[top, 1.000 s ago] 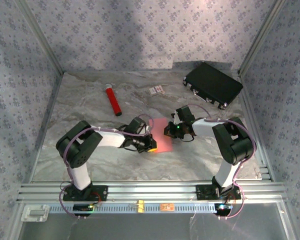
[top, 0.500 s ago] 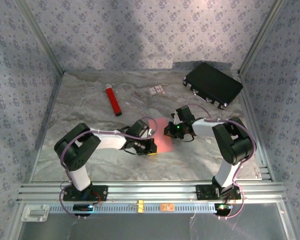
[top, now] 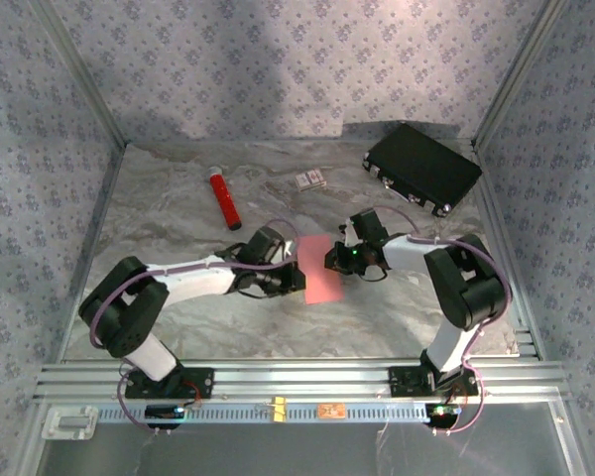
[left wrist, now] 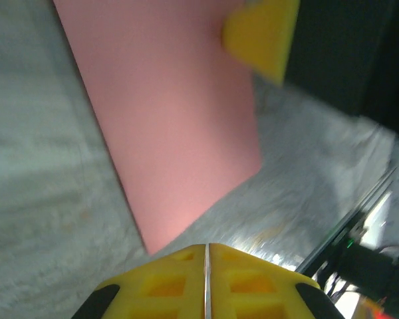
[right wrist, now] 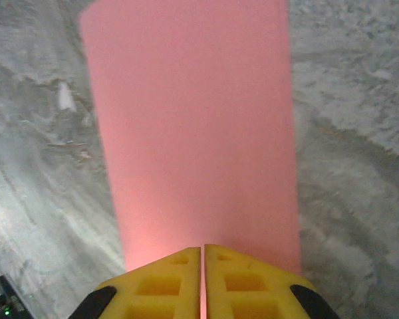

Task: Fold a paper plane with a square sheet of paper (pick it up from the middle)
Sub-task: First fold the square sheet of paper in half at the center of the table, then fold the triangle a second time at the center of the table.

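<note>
The pink-red sheet of paper [top: 320,270] lies flat on the marble table, between the two grippers. My left gripper [top: 295,280] is at the sheet's left edge. In the left wrist view its yellow fingers [left wrist: 206,266] are shut with nothing between them, just short of a corner of the sheet [left wrist: 179,126]. My right gripper [top: 334,261] is at the sheet's right edge. Seen from the right wrist, it [right wrist: 203,256] is shut with its tips resting over the near edge of the sheet [right wrist: 193,126]. No folded plane is in view.
A glossy red cylinder [top: 224,201] lies at the back left and a small white-and-red card [top: 311,179] behind the sheet. A black case [top: 422,167] sits in the back right corner. Patterned walls enclose the table; an aluminium rail [top: 297,377] runs along its front.
The left gripper has risen clear of the sheet's lower left corner, which now shows. The right gripper has stayed in place.
</note>
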Controlling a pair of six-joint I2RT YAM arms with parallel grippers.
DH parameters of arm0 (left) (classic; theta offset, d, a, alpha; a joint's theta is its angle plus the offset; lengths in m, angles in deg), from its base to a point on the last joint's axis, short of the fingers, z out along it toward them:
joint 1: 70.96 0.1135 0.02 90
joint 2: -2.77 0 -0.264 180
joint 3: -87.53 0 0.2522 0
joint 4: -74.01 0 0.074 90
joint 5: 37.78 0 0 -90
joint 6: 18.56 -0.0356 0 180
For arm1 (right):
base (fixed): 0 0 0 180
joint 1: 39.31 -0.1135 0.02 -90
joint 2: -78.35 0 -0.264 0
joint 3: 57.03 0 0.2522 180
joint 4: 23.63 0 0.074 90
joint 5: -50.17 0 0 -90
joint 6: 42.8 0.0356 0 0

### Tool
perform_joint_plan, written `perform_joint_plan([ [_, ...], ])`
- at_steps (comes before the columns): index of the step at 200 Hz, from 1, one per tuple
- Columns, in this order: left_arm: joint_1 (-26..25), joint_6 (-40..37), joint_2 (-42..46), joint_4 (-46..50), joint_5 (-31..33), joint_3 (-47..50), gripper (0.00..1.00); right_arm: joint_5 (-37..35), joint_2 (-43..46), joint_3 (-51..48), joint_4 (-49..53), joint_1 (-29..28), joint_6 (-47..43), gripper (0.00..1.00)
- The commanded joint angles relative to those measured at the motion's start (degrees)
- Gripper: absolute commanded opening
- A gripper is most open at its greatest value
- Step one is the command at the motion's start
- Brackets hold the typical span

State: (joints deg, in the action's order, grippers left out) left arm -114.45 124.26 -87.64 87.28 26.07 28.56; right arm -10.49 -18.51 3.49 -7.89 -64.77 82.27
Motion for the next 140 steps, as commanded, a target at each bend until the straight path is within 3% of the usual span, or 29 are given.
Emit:
perform_joint_plan([
  [1,4.1,2.9,-0.8,-5.3,-2.0,-0.9,0.09,-2.1,6.3,2.7,5.3,0.1,-2.5,0.14],
  [24,7.1,1.7,-4.6,-4.9,-3.7,-5.2,0.09,-5.8,10.1,0.7,10.0,2.3,-1.5,0.14],
  [60,9.9,-0.7,-13.1,-2.8,-5.4,-13.6,0.10,-2.0,15.7,-7.8,5.6,7.1,4.5,0.15],
  [101,10.5,-3.0,-23.0,0.4,-4.6,-23.3,0.09,0.9,16.2,-8.0,8.6,6.7,2.5,0.16],
  [140,11.0,-5.5,-27.3,4.6,-3.7,-28.5,0.09,2.0,15.9,-7.8,9.5,5.9,1.5,0.16],
])
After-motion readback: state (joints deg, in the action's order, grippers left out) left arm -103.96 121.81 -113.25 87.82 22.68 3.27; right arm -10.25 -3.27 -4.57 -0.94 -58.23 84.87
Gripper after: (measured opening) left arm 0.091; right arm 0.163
